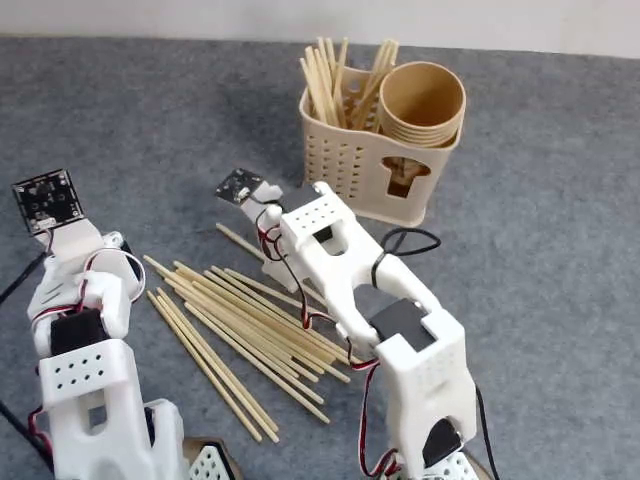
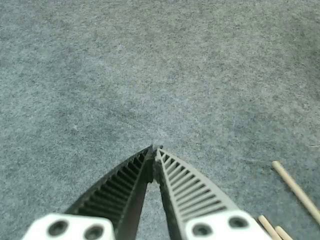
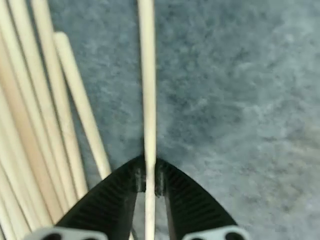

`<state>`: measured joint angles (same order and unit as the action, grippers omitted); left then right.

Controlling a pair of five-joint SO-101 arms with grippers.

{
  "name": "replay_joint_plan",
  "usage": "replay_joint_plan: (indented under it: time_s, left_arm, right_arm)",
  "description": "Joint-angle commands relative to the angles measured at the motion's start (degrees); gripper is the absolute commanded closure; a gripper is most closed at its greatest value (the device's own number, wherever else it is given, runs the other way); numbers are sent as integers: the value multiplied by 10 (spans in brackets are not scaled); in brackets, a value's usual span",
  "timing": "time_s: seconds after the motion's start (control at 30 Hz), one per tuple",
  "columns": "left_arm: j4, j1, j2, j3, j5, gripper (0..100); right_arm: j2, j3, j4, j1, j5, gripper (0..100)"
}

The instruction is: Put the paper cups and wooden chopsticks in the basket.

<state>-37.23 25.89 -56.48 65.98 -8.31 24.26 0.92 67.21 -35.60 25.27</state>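
Note:
A cream plastic basket point(image 1: 365, 170) stands at the back right of the grey carpet. It holds a stack of paper cups point(image 1: 422, 102) and several upright wooden chopsticks point(image 1: 335, 75). A pile of loose chopsticks point(image 1: 240, 330) lies fanned out on the carpet between the two arms. At the pile's far edge my right gripper point(image 3: 149, 175) is shut on a single chopstick point(image 3: 146, 75), low over the carpet, with other sticks point(image 3: 45, 100) lying just beside it. My left gripper point(image 2: 155, 150) is shut with nothing in it above bare carpet, left of the pile.
The left arm point(image 1: 80, 310) stands at the near left and the right arm point(image 1: 400, 340) runs from the near edge toward the pile. Ends of a few chopsticks point(image 2: 295, 187) lie close to the left gripper. Open carpet stretches left of the basket.

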Motion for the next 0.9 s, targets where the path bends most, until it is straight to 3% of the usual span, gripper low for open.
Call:
replay_joint_plan:
  time_s: [0.0,0.17,0.47,0.67,0.87]
  left_arm:
    - [11,6,-10,-7,-3,968]
    - [11,6,-10,-7,-3,968]
    - [11,5,-10,-7,-3,968]
    - [11,5,-10,-7,-3,968]
    - [11,5,-9,-7,-3,968]
  right_arm:
    - [-100,3,3,17,1,992]
    - [-216,-85,-28,18,-2,992]
    - [-470,-253,-146,18,-93,992]
    - [-618,-369,-270,19,-189,992]
    - [-727,-481,-418,40,-237,992]
